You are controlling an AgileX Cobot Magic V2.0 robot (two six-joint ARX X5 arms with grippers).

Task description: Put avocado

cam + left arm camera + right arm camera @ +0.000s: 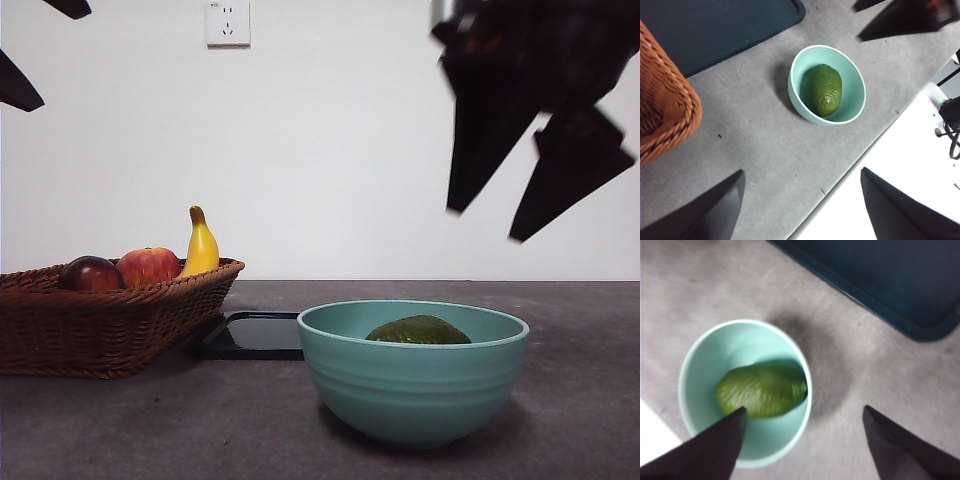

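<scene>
Directly below my right claw, whose 2 jaws hang spread and empty, the avocado lies on its side inside the teal bowl on the grey table. Beyond the bowl sits a dark tray. My left claw, also spread and empty, hovers well apart, beside the wicker basket.

No readable text, labels, brands or numbers showed in any view. The wall socket carried a tiny mark at its top corner, too small to make out.
</scene>
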